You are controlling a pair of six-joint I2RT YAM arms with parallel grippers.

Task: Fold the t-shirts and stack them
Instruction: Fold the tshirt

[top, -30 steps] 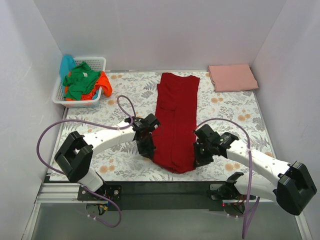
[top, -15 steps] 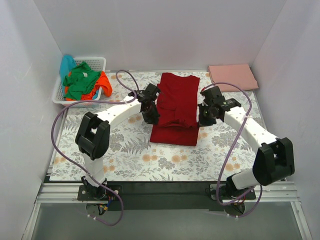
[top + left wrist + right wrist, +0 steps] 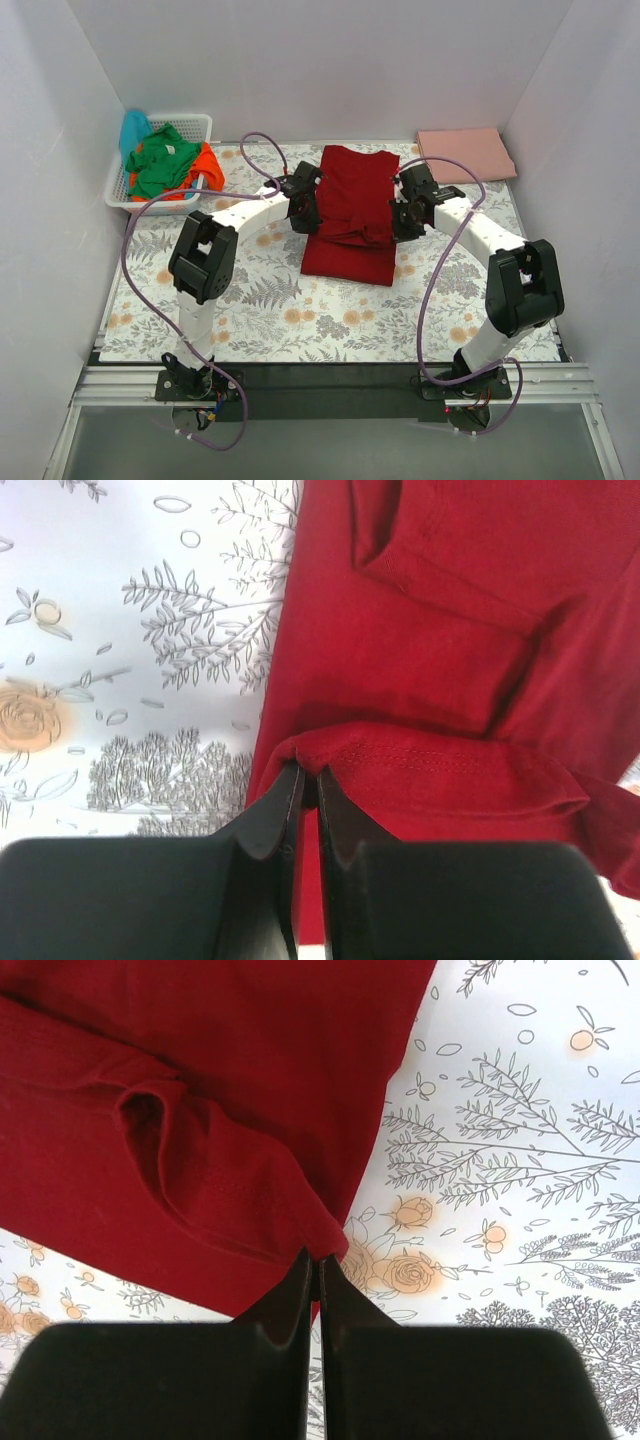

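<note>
A dark red t-shirt (image 3: 352, 205) lies lengthwise in the middle of the flowered table, its near end doubled over onto the rest. My left gripper (image 3: 306, 212) is shut on the left corner of that lifted hem (image 3: 400, 770), held above the shirt's middle. My right gripper (image 3: 402, 215) is shut on the right corner (image 3: 330, 1232). A folded salmon pink t-shirt (image 3: 465, 155) rests at the back right. Green (image 3: 160, 158), orange (image 3: 205, 168) and turquoise (image 3: 134, 128) t-shirts are heaped in the basket.
The white lattice basket (image 3: 120, 190) stands at the back left corner against the wall. White walls close in the table on three sides. Purple cables loop off both arms over the cloth.
Both grippers have carried the shirt's near hem away from the front edge toward the back, folding the lower part over the upper part. The arms now reach far out.
</note>
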